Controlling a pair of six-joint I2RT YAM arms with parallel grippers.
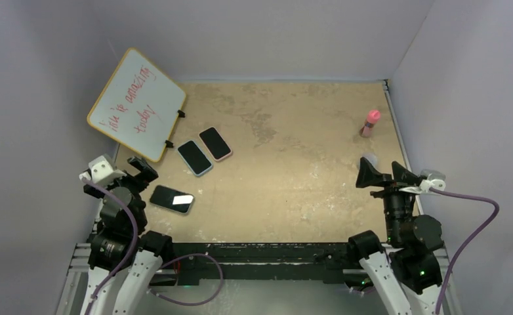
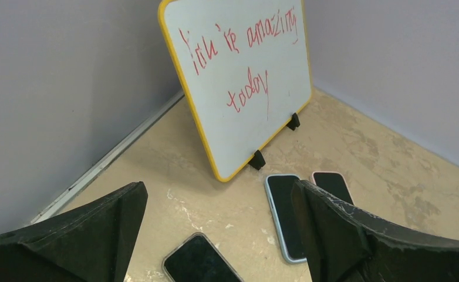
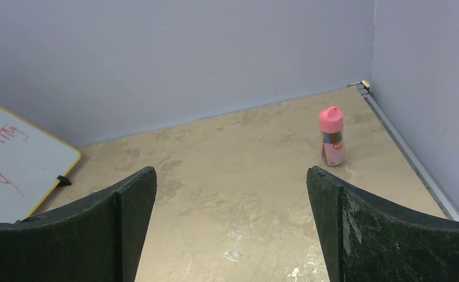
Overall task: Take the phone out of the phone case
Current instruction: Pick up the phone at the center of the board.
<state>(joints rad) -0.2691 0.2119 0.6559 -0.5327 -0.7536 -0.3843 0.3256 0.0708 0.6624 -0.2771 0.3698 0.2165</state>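
Observation:
Three phones lie screen-up at the table's left. One in a clear case (image 1: pixel 172 199) is nearest my left gripper; it also shows in the left wrist view (image 2: pixel 201 261). One in a light blue case (image 1: pixel 195 157) (image 2: pixel 284 214) and one in a pink case (image 1: pixel 215 143) (image 2: pixel 333 185) lie side by side farther back. My left gripper (image 1: pixel 139 172) (image 2: pixel 218 235) is open and empty, just left of the clear-cased phone. My right gripper (image 1: pixel 385 176) (image 3: pixel 232 229) is open and empty at the right side, far from the phones.
A yellow-framed whiteboard (image 1: pixel 136 105) (image 2: pixel 245 82) with red writing stands propped at the back left, just behind the phones. A small pink-capped bottle (image 1: pixel 370 123) (image 3: pixel 331 136) stands at the back right near the wall. Grey walls enclose the table on three sides.

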